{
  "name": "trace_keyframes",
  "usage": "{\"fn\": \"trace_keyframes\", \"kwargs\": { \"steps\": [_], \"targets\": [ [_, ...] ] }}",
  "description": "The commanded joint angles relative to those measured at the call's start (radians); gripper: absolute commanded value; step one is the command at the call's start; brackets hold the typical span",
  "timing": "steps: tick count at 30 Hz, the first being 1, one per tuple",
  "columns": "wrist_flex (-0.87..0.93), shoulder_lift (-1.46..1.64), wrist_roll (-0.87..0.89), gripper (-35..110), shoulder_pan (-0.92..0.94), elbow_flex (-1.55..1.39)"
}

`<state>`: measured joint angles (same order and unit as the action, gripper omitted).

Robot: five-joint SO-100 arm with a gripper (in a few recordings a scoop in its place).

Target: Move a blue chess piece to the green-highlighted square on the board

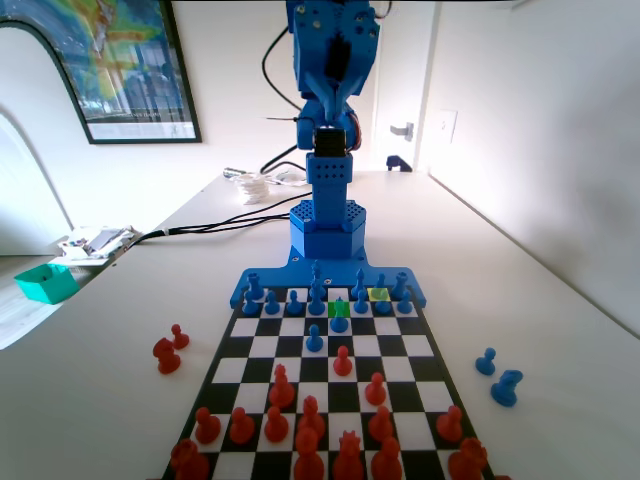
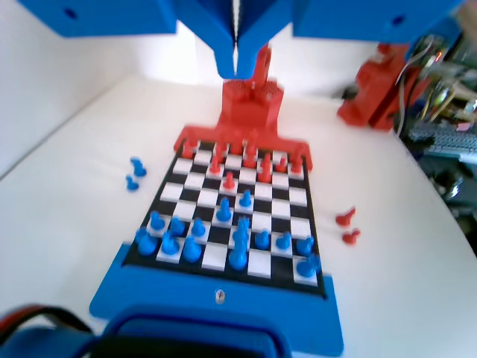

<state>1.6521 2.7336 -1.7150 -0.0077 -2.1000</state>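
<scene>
Wrist view: gripper point(image 2: 236, 56) at top centre, jaws pressed together, empty, high above the board point(image 2: 231, 216); no piece stands on the green-highlighted square point(image 1: 340, 309).

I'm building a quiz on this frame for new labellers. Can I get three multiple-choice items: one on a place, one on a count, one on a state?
1. In the fixed view, where is the green square?
A. Among the far rows, near the arm's base
B. Among the near rows
C. Off the board

2. How many blue pieces stand on the table beside the board?
A. None
B. Two
C. Five

3. How is the gripper?
A. Clamped on a red piece
B. Resting on the table
C. High above the board, holding nothing

Key: 1 A, it lies just before the arm's base. 2 B, two blue pieces stand right of the board. 3 C, the wrist view looks down from well above with the jaws together.
</scene>
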Motion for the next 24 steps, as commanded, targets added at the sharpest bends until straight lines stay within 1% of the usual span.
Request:
{"fn": "trace_keyframes", "kwargs": {
  "steps": [1,9,16,24],
  "targets": [
    [0.021,-0.152,-0.005,1,-0.020,0.078],
    [-0.069,-0.374,0.089,1,-0.086,0.044],
    [-0.153,-0.497,0.179,1,-0.166,-0.028],
    [-0.290,-0.629,0.272,2,-0.235,-0.140]
  ]
}}
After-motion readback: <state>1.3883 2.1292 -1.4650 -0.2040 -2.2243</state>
